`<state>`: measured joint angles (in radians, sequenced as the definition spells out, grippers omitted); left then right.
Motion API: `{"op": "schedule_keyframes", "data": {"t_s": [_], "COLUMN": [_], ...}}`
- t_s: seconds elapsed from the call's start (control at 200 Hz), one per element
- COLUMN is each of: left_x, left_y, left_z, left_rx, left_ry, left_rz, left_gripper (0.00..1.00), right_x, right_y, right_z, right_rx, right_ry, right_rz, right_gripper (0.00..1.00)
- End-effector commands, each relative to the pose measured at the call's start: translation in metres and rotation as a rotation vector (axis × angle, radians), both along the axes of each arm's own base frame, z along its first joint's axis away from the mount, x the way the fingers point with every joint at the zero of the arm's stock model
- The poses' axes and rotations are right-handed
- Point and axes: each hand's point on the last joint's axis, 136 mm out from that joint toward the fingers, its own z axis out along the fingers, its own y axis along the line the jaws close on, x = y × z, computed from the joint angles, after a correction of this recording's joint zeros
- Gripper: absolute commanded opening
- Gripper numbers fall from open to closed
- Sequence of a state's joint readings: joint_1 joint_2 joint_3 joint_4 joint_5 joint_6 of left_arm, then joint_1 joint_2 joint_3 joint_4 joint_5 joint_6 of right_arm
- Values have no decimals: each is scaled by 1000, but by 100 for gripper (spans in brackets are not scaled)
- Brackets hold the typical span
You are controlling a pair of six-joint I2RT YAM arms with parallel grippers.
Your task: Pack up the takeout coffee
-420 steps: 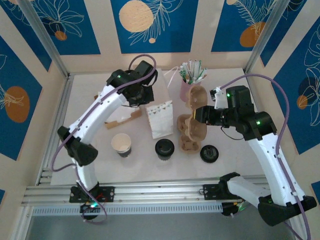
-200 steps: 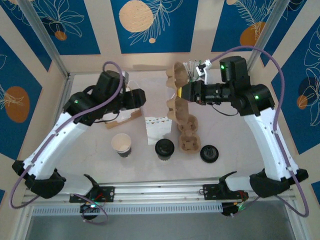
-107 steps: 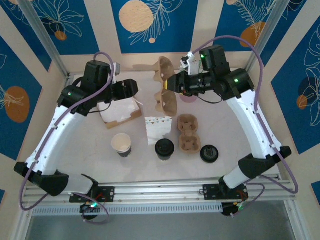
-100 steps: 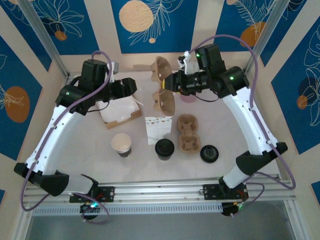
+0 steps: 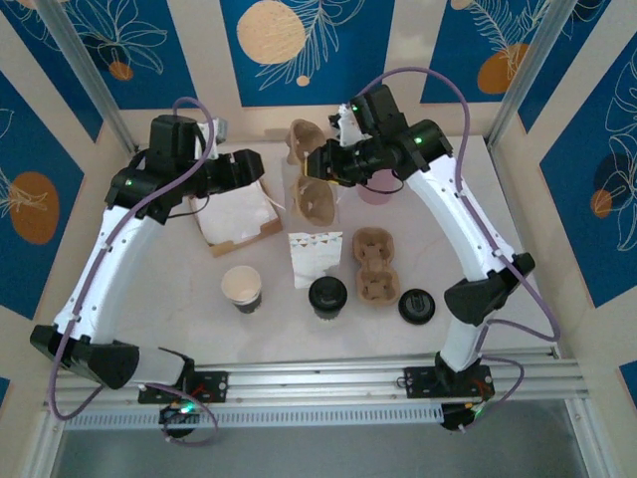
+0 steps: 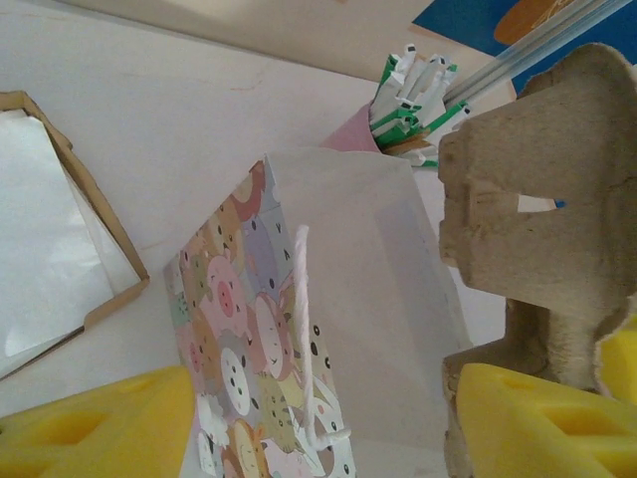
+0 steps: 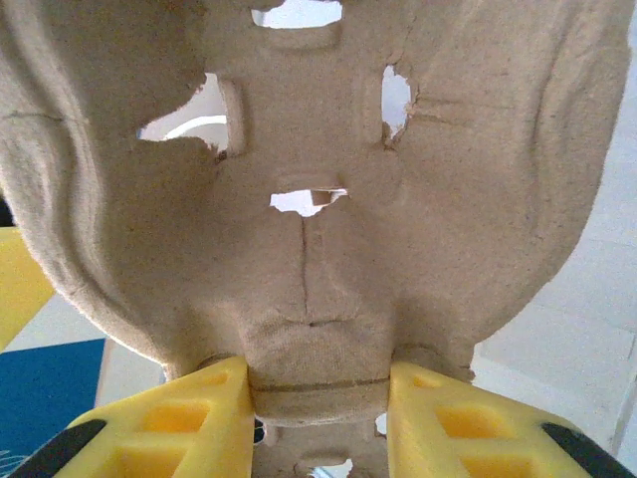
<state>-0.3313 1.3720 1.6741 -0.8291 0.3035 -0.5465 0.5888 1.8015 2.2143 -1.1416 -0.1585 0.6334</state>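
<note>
The takeout coffee (image 5: 327, 296) stands upright on the counter (image 5: 269, 337), lid on, its long axis vertical; it is well apart from both sets of fingers, on the side towards the arm bases. The left fingers (image 5: 255, 167) are spread wide with nothing between them; the right fingers (image 5: 324, 164) are clamped on the middle stem of a pulp carrier (image 5: 307, 189), held up off the counter with its cups hanging just beside the left fingers. By my reading the coffee sits more nearly straight back from the right fingers than from the left; but the right ones are busy, so the empty left fingers look the likelier to fetch it.

The paper bag (image 5: 316, 257) stands directly between the fingers and the coffee, just on the fingers' side of the cup; from the left wrist its animal-print face and string handle lie straight ahead of the left fingers. A reach for the cup has to go over or around the bag. To the left-finger side of the coffee stands a lidless cup (image 5: 242, 288); to the other side a second carrier (image 5: 372, 264) and, beyond it, a loose lid (image 5: 417, 305). A cardboard box (image 5: 236, 216) lies under the left fingers; a pink cup (image 6: 350, 139) of packets stands behind the carrier.
</note>
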Motion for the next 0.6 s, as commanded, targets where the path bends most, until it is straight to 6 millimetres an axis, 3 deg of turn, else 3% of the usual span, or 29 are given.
{"op": "schedule_keyframes", "data": {"t_s": [0.0, 0.595], "left_x": [1, 13], "left_y": [1, -3], "left_z": [1, -13], "left_rx": [-18, -45], "left_ry": [-16, 17], "left_rz": [-26, -38], "left_gripper": [70, 68], "right_x": [0, 6], "right_y": [-1, -7], "right_z": [-2, -39], "right_rx": [-47, -195], "right_ry": [-11, 24], "right_rz": [-16, -49], "right_gripper": [36, 36]}}
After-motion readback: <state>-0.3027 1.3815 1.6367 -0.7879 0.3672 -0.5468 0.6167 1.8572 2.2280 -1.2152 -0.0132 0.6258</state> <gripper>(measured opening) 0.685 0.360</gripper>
